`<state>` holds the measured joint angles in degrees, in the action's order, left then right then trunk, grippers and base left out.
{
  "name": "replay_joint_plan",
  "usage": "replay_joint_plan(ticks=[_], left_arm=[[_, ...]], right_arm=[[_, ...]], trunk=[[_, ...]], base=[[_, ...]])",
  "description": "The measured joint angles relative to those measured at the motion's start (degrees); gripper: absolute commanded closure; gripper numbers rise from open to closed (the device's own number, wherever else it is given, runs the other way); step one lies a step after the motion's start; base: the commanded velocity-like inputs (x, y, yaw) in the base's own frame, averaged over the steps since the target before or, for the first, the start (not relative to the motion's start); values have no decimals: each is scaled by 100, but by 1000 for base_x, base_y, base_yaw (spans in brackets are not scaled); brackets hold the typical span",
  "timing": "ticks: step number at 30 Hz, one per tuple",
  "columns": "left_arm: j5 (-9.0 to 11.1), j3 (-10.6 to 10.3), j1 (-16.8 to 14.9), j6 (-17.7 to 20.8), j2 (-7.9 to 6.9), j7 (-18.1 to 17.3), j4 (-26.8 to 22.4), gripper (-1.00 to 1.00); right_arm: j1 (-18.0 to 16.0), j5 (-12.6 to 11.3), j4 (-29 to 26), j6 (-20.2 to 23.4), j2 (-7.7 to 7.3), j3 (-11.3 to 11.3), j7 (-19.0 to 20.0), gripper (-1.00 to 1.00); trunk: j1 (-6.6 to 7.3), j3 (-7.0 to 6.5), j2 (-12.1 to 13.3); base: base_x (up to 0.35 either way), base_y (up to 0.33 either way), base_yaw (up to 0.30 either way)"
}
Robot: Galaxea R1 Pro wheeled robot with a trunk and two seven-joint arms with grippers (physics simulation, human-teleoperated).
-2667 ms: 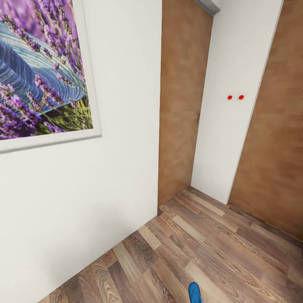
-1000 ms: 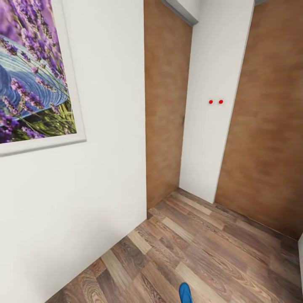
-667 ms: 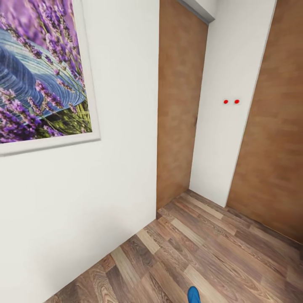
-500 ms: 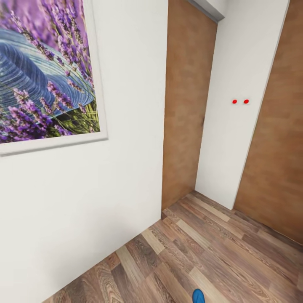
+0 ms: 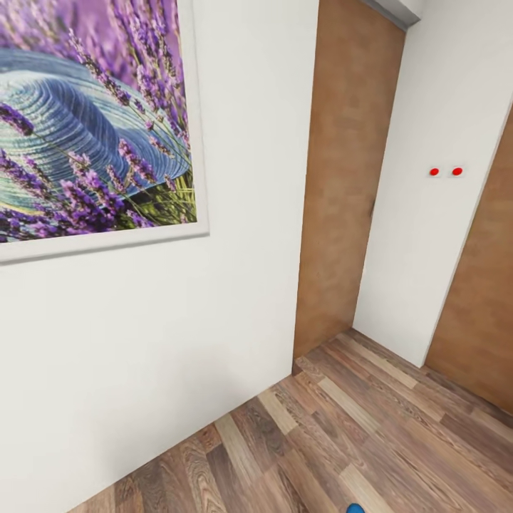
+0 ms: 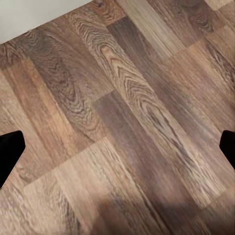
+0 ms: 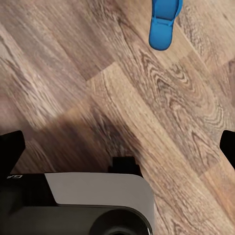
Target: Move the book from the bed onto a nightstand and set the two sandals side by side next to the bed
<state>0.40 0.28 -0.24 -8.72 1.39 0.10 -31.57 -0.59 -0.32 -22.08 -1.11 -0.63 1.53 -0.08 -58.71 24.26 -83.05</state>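
Note:
One bright blue sandal (image 7: 165,22) lies flat on the wood plank floor (image 5: 370,434); its tip (image 5: 355,508) shows at the bottom edge of the head view. In the right wrist view, my right gripper (image 7: 117,147) hangs open over bare floor, short of the sandal, with nothing between its fingers. The left gripper (image 6: 117,149) is also open above bare planks, its black fingertips (image 6: 10,152) wide apart. The book, the bed and the nightstand are out of view.
A white wall (image 5: 178,342) with a purple lavender painting (image 5: 92,121) stands close on the left. Tan wooden doors (image 5: 342,185) flank a white wall strip with two red dots (image 5: 444,172). My own grey-black base (image 7: 93,205) shows in the right wrist view.
The whole head picture has shifted right, so the camera has turned left. The sandal has slid toward the bottom edge of the picture.

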Motion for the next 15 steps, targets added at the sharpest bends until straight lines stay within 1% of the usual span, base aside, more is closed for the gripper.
replay_joint_plan(ticks=[15], left_arm=[[0,4,0,0,0,-1,0,-100]], right_arm=[[0,0,1,0,0,-1,0,-100]], trunk=[[1,0,0]], base=[[251,146,5]])
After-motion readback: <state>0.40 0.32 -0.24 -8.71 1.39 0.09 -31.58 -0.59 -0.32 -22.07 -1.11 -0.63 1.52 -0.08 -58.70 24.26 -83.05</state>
